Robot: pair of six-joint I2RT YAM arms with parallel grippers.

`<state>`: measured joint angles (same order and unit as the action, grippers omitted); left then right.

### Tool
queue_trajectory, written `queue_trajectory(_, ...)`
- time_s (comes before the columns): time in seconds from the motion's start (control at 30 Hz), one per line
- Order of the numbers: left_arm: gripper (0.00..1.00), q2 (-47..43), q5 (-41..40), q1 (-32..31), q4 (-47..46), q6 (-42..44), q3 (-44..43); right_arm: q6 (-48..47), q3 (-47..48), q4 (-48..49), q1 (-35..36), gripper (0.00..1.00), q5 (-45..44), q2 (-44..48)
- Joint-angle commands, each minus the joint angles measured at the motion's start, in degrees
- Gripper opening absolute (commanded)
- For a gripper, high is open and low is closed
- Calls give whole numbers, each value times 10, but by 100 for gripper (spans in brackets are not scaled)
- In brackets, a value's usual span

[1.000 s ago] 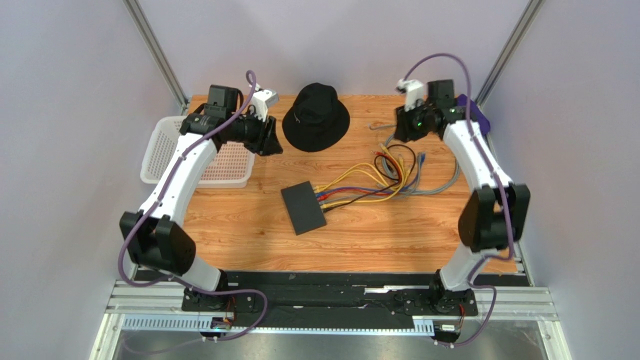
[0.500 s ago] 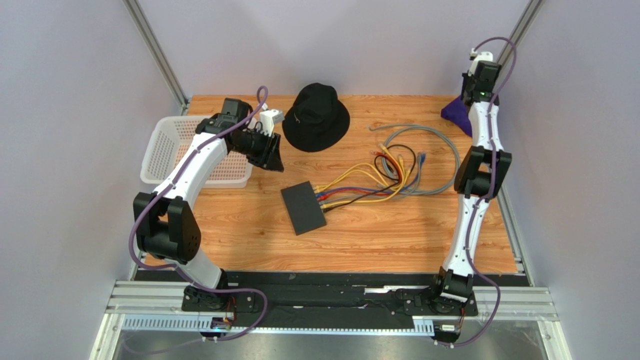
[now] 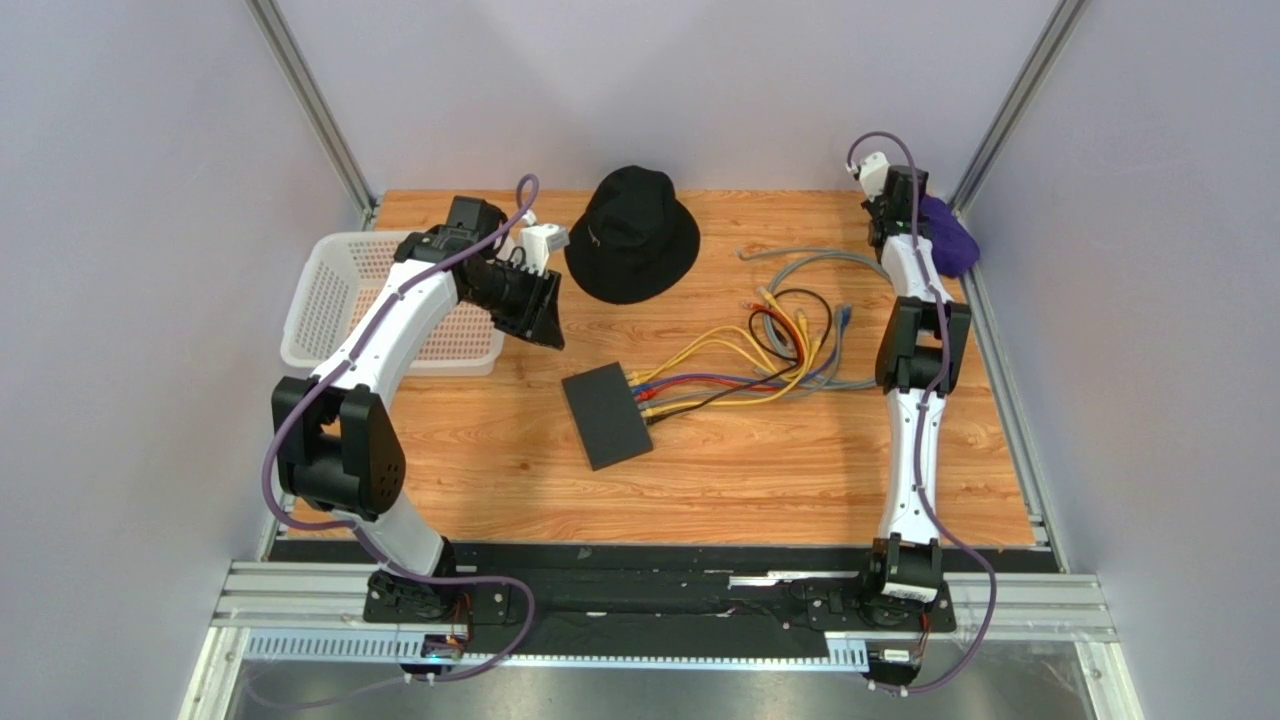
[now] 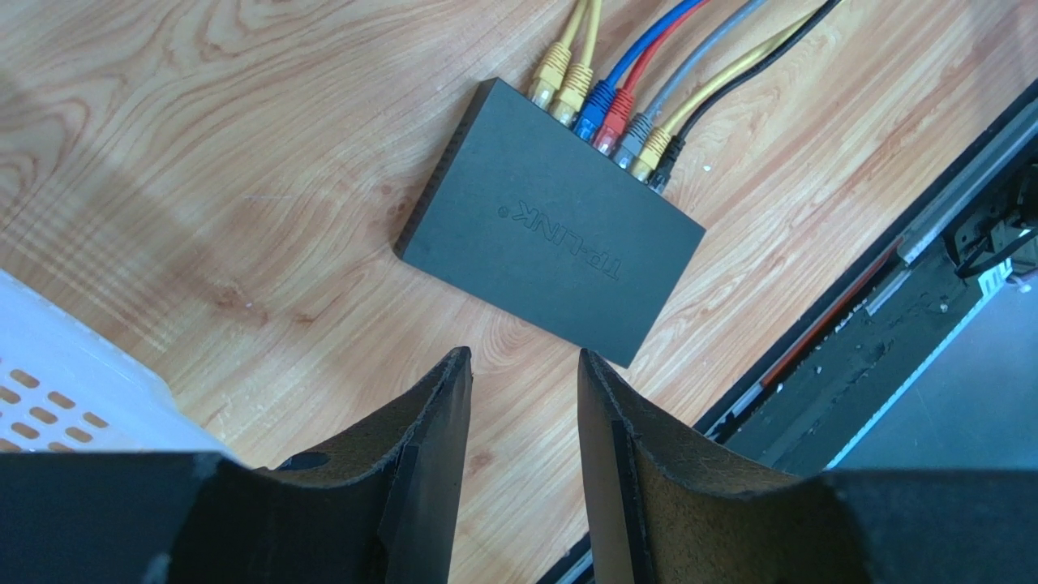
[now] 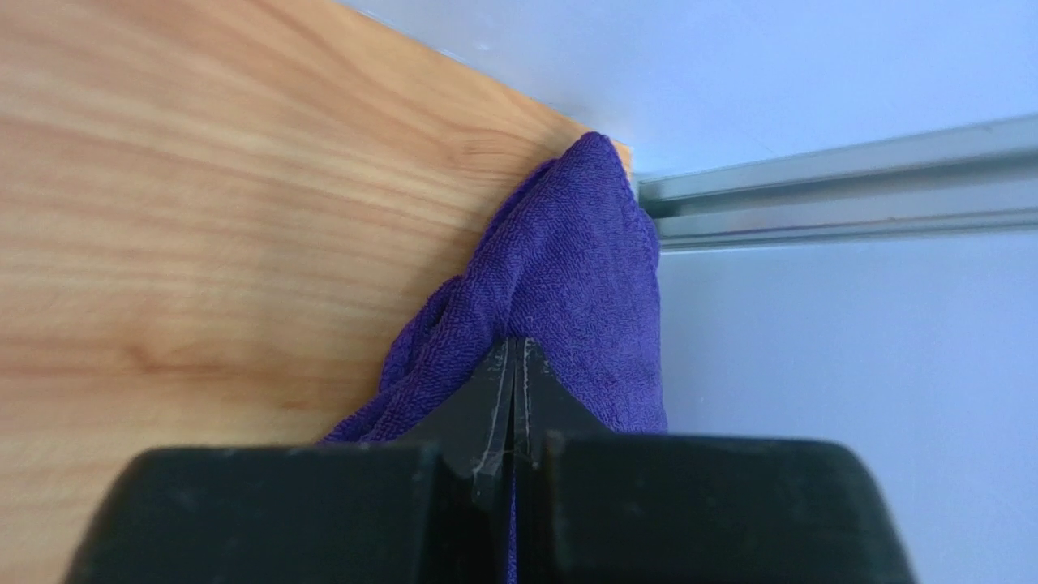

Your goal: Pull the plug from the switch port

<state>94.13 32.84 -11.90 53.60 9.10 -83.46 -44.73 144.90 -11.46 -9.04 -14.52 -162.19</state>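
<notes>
The switch (image 3: pixel 607 416) is a flat matte-black box lying mid-table; it also shows in the left wrist view (image 4: pixel 548 225). Several plugs (image 4: pixel 606 112), yellow, blue, red, grey and black, sit in a row of sockets on its far-right edge, and their cables (image 3: pixel 751 368) fan out to the right. My left gripper (image 3: pixel 537 312) is open and empty (image 4: pixel 523 361), held above the wood up-left of the switch. My right gripper (image 3: pixel 917 215) is at the far right corner, its jaws shut (image 5: pixel 518 347), with the tips against a purple cloth (image 5: pixel 573 268).
A black bucket hat (image 3: pixel 634 233) sits at the back centre. A white perforated basket (image 3: pixel 338 293) stands at the left edge, and its corner shows in the left wrist view (image 4: pixel 61 408). Loose grey cable loops (image 3: pixel 887 308) lie by the right arm. The purple cloth (image 3: pixel 947 233) fills the back right corner.
My right arm swung from above the cables out to the far right corner, then dropped onto the purple cloth. My left gripper moved down and toward the switch.
</notes>
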Motion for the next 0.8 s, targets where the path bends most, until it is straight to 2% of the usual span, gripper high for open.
queue_trajectory(0.0, 46, 11, 11, 3, -3, -3, -20, -8, -30, -134, 12, 0, 134, 49)
queue_trajectory(0.1, 46, 16, 15, 3, -6, -8, -17, 22, -51, -178, 29, 0, 222, 79)
queue_trajectory(0.2, 46, 12, 14, 3, -8, -5, -14, 50, -56, -184, 51, 0, 252, 93)
queue_trajectory(0.3, 46, 8, 14, 3, -13, -7, -5, 75, -59, -147, 73, 0, 217, 101)
queue_trajectory(0.33, 46, 6, 15, 3, -17, -8, -1, 84, -66, -109, 77, 0, 201, 110)
queue_trajectory(0.43, 46, 0, 11, 3, -27, -15, 6, 154, -87, -40, 81, 1, 154, 160)
queue_trajectory(0.47, 48, -3, 7, 3, -32, -20, 10, 184, -96, -27, 81, 18, 150, 181)
queue_trajectory(0.53, 54, -10, -14, 3, -46, -40, 27, 263, -132, -1, 81, 34, 178, 267)
queue_trajectory(0.57, 60, -10, -21, 3, -51, -48, 35, 293, -185, 9, 84, 51, 196, 301)
queue_trajectory(0.63, 67, -4, -30, 3, -67, -78, 55, 353, -250, 14, 88, 59, 275, 391)
queue_trajectory(0.67, 75, 2, -28, 3, -72, -86, 60, 357, -309, 5, 124, 62, 341, 418)
queue_trajectory(0.73, 78, 22, -21, 2, -84, -112, 67, 338, -368, -33, 156, 63, 385, 485)
queue_trajectory(0.77, 78, 27, -18, 3, -90, -119, 69, 324, -429, -48, 190, 63, 432, 505)
